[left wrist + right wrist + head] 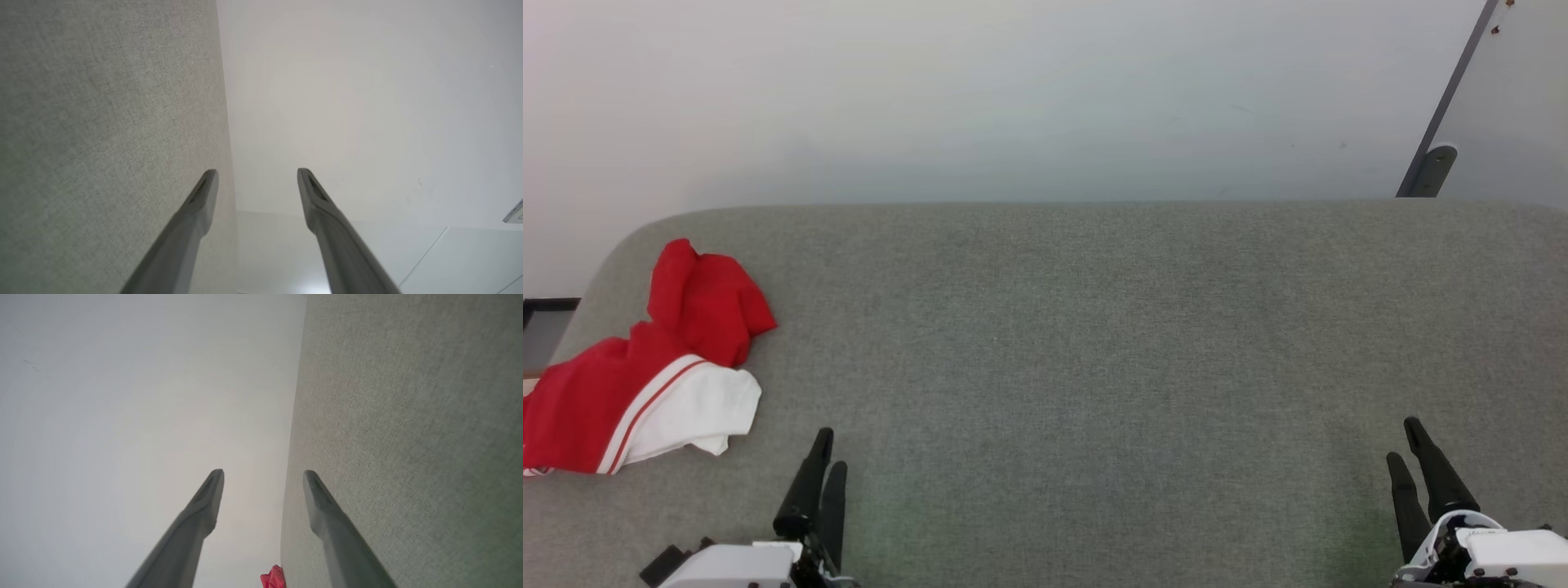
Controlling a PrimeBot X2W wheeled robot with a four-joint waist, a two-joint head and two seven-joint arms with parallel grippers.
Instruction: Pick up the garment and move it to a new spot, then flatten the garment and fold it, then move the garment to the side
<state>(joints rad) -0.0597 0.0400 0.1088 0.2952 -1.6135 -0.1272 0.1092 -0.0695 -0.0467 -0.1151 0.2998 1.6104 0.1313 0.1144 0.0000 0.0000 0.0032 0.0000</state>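
The shirt (645, 367) lies crumpled at the left end of the grey fabric surface (1094, 343), its red body bunched and one white sleeve with striped trim facing the robot; the left claw (832, 449) sits near it, spread wide and empty; the right claw (1403, 441), well apart at the lower right, is likewise wide and holds nothing; a pale wall (1045, 90) stands beyond.

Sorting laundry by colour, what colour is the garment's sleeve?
White, with a red stripe at its seam; the sleeve shows best in the head view.
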